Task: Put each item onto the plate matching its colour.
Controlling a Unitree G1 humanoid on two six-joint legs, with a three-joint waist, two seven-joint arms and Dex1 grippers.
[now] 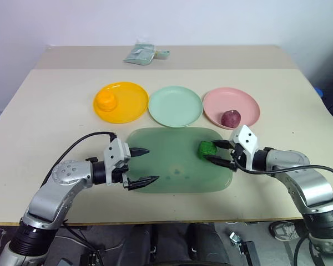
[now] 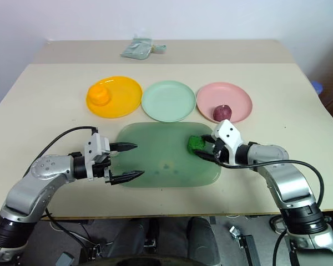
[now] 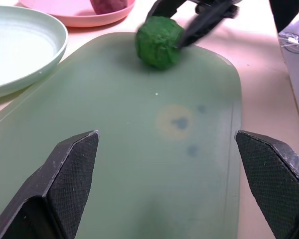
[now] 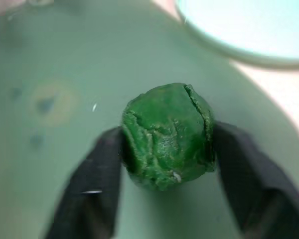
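Beige table [image 1: 44, 111] carried everything. Large translucent green tray [image 1: 172, 166] sat at the near edge, centre. Behind it ran a row of three plates: yellow-orange plate [image 1: 130, 102] on the robot's left, mint green plate [image 1: 175, 106] in the middle, pink plate [image 1: 233, 102] on the right. A crumpled greenish packet [image 1: 140, 54] lay at the far edge, not part of the job.

Orange lump [image 1: 105, 100] already sat on the yellow-orange plate, maroon lump [image 1: 231, 118] on the pink plate. Only the green bumpy lump [image 4: 167, 135] was left, at the tray's right end near its far corner.

Step in hand: grasp of the last item. Right gripper [image 1: 219, 152] had its two black fingers pressed on either side of the green lump, closed on it. Whether it was off the tray yet, cannot tell. Left gripper [image 1: 143, 165] hung over the tray's left end, fingers spread wide, holding nothing.

Next move, as a judgement: lift clear of the tray rim, carry away from the robot and leftward to the mint green plate just behind, release.

The lump was roughly round, with no clear long axis or pointing direction; a crease ran across its top in the right wrist view.
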